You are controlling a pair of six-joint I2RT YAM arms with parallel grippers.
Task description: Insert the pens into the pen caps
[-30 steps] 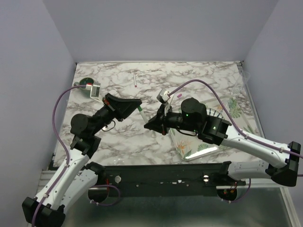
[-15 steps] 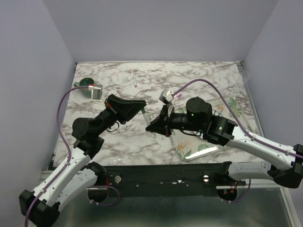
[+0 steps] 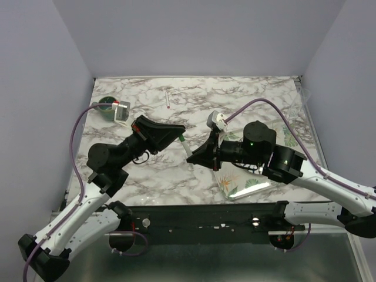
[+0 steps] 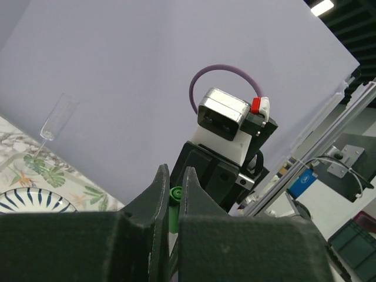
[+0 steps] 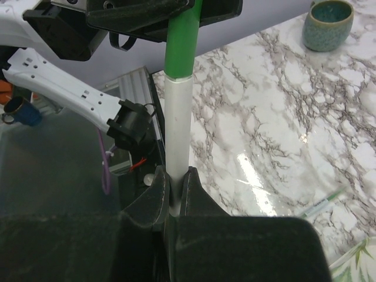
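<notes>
My left gripper (image 3: 178,133) is shut on a green pen cap (image 3: 183,139); in the left wrist view the cap (image 4: 174,200) sits between the closed fingers of the gripper (image 4: 174,176). My right gripper (image 3: 192,157) is shut on a white pen (image 5: 177,123), held in line with the cap above the table. In the right wrist view the green cap (image 5: 183,41) sits over the pen's far end, and the gripper (image 5: 175,176) clamps the pen's barrel. A second pen with a red end (image 3: 168,98) lies at the back. A third pen (image 5: 323,204) lies on the marble.
A teal mug (image 3: 107,106) stands at the back left, seen also in the right wrist view (image 5: 332,16). A leaf-patterned tray (image 3: 238,183) with a striped plate (image 4: 23,201) lies at the right. A clear glass (image 4: 56,117) stands at the far right edge.
Both grippers have shifted to the right, keeping the pen and the green cap between them. The right wrist has drawn back towards the tray.
</notes>
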